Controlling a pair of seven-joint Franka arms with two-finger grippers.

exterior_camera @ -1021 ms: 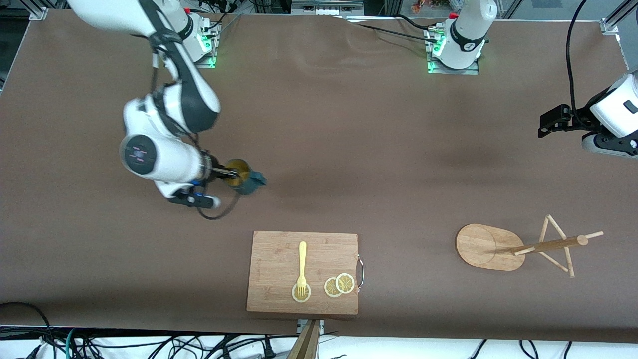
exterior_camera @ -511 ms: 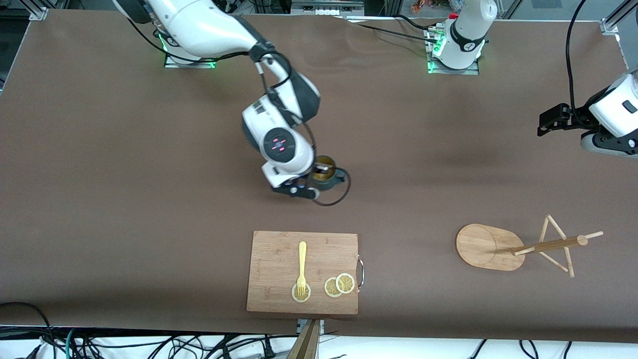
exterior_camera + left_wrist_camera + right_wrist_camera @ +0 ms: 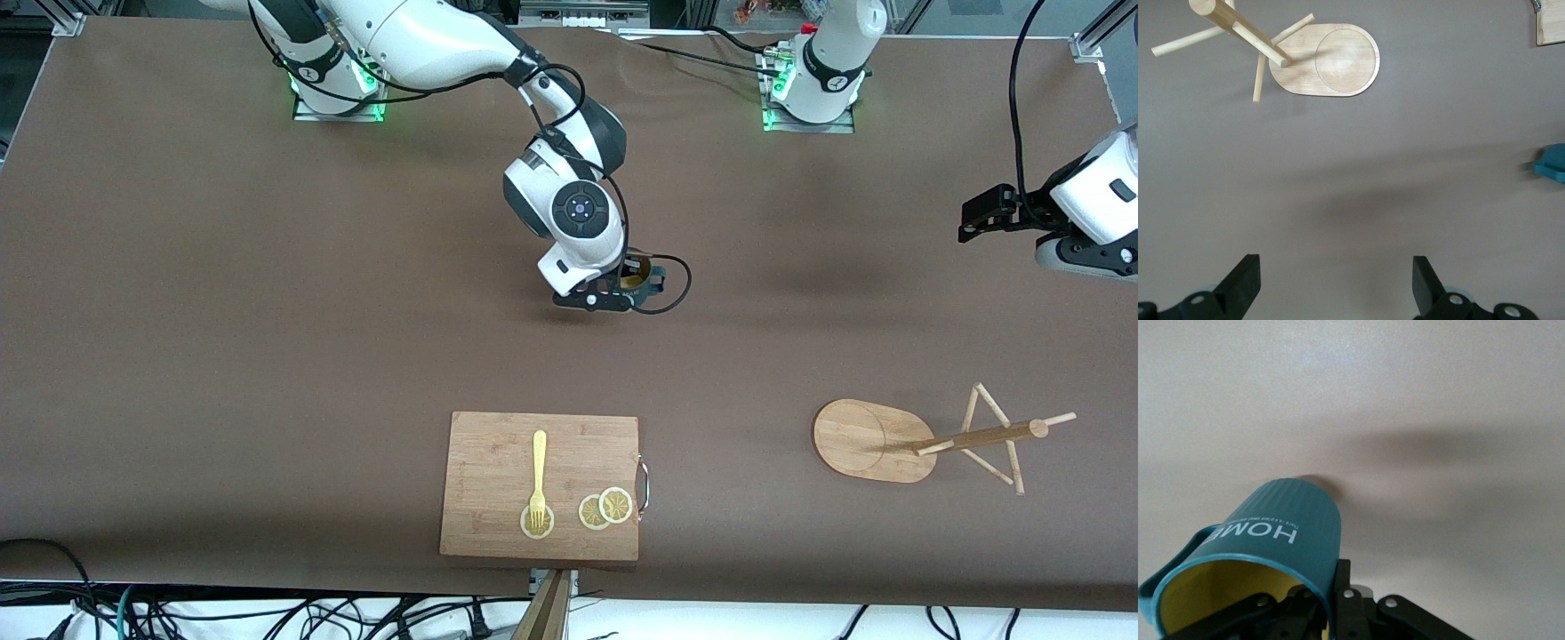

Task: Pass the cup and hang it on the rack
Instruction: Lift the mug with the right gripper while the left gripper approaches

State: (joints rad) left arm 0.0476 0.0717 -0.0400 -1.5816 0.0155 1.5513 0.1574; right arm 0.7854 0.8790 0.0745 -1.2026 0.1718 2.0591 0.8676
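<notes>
The dark teal cup point(image 3: 644, 283) with a yellow interior hangs in my right gripper point(image 3: 633, 286) over the middle of the table, mostly hidden under the wrist. In the right wrist view the cup point(image 3: 1275, 533) is tilted, and the right gripper point(image 3: 1331, 597) is shut on its rim, one finger inside and one outside. The wooden rack point(image 3: 871, 440) stands toward the left arm's end, nearer the front camera. It also shows in the left wrist view point(image 3: 1331, 60), as does an edge of the cup point(image 3: 1551, 165). My left gripper point(image 3: 982, 216) point(image 3: 1335, 283) is open and empty, waiting up over the table at the left arm's end.
A rectangular wooden cutting board point(image 3: 498, 444) lies near the front edge with a yellow fork point(image 3: 538, 476) and lemon slices point(image 3: 605, 508) on it. Brown table surface lies between the cup and the rack.
My right arm has swung the cup from the right arm's end to over the middle of the table. The left arm has not moved.
</notes>
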